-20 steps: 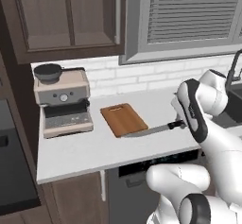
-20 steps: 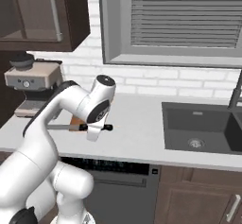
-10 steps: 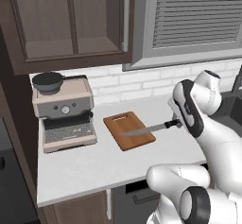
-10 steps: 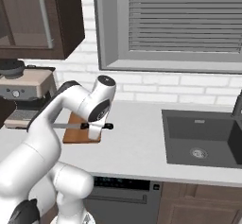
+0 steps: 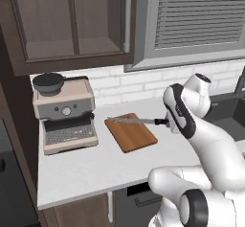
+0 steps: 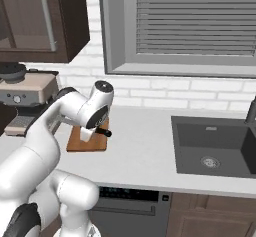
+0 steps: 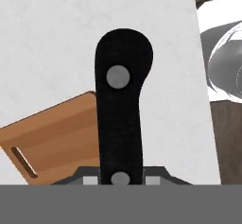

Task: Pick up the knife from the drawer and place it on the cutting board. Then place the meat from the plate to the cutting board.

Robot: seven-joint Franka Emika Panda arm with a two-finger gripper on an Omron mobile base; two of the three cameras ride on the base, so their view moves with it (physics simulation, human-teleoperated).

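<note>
Between the gripper's (image 5: 168, 122) closed jaws sits the knife (image 5: 139, 121), pinched at its black handle. In the hand view that handle runs straight up the middle, its rivets plain, with the grip taken near the blade end. From the left base view the silver blade reaches out roughly level toward the coffee machine (image 5: 64, 113) and hangs over the back part of the cutting board (image 5: 131, 132); whether the steel is touching the wood or just clear of it, I cannot tell from here.

Compared with a second ago, the whole picture has stayed put: the coffee machine and board sit in the same place in the left base view and the sink (image 6: 215, 146) has come no closer in the right base view, so the base has not driven along the counter (image 5: 95, 164). Against that still scene, the knife has travelled. Earlier its blade lay over the board's near-to-middle part; now it lies across the board's far half, and the handle end that stood off beside the board is at its right edge.

My reading is that the carrying part of the first step is nearly finished. What remains is to lower the blade flat and let go, keeping the knife wholly on the wood, since the handle overhangs the board's edge. Meat and plate come after that.
</note>
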